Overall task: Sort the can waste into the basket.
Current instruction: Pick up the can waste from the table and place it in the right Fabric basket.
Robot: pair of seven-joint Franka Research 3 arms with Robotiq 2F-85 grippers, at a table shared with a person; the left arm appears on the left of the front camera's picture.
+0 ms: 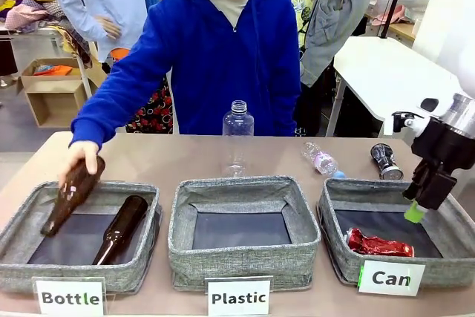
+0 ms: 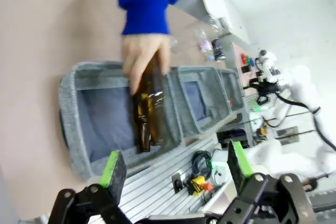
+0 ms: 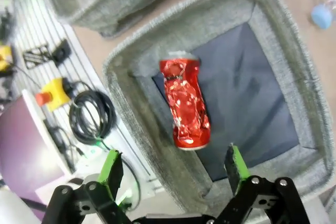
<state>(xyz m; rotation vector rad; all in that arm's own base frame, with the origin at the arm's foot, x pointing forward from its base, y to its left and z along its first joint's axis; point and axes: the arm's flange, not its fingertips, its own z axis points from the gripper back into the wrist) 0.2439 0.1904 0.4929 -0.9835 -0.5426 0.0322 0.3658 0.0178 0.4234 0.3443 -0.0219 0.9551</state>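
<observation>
The crushed red can point(image 3: 185, 103) lies on its side on the dark floor of the "Can" basket point(image 1: 356, 185), so half of the sort looks done. The right gripper point(image 1: 421, 206) hangs just above the basket's far right part, its jaws spread wide with nothing between them. In its wrist view the can sits clear below the green pads. The black and silver can point(image 1: 386, 161) is not yet sorted: it rests on the table point(image 1: 185, 157) just behind the basket's far rim, near a fallen clear plastic bottle point(image 1: 320, 159). The next move, as I judge it, calls for rising clear of the rim, reaching over to that can and closing on its short body. The left gripper point(image 2: 176, 163) is likewise wide and empty, while a person's hand point(image 1: 80, 155) holds a brown glass bottle point(image 1: 73, 194) tilted into the "Bottle" basket point(image 1: 18, 220).
</observation>
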